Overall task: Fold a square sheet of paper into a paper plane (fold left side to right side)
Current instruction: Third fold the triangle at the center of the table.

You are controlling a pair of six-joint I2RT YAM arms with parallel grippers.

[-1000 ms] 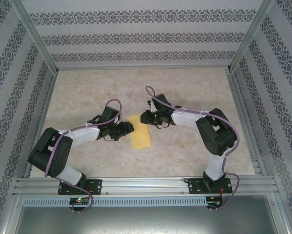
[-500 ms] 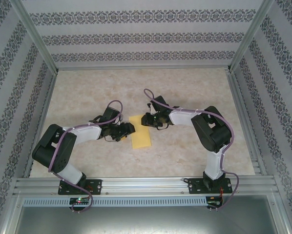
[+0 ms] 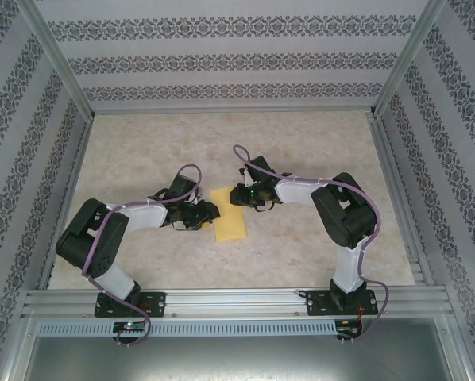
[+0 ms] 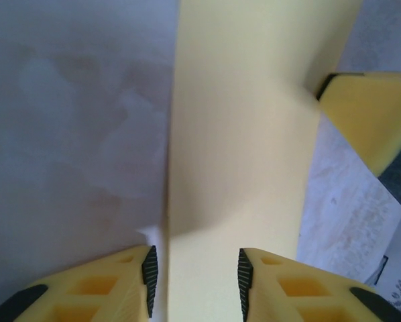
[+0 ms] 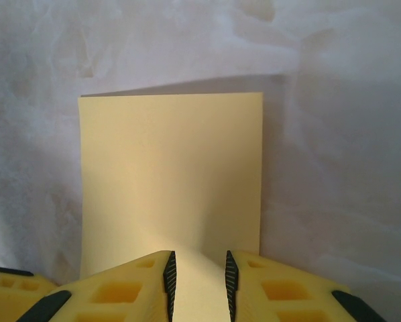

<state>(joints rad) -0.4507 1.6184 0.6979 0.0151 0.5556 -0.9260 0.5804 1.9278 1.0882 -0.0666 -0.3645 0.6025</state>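
The marbled bench (image 3: 142, 159) carried one thing between the two arms: the square sheet of paper (image 3: 229, 216), lying flat near the middle as a narrow yellow rectangle, long side running away from the bases. That shape suggested the left-to-right fold was already made, so the step in hand was probably setting the crease or taking a fresh hold for the next fold.

The left gripper (image 3: 210, 213) sat low at the sheet's left long edge, its jaws open with a wide gap and the paper running through the space under them. The right gripper (image 3: 235, 194) sat at the far short end, jaws parted more narrowly over the paper's face and gripping nothing. Whether either one's pads actually touched the paper could not be told from the wrist views.

The next move would call for one gripper to pin the sheet while the other lifted a corner — gently, since paper this thin slides and buckles.
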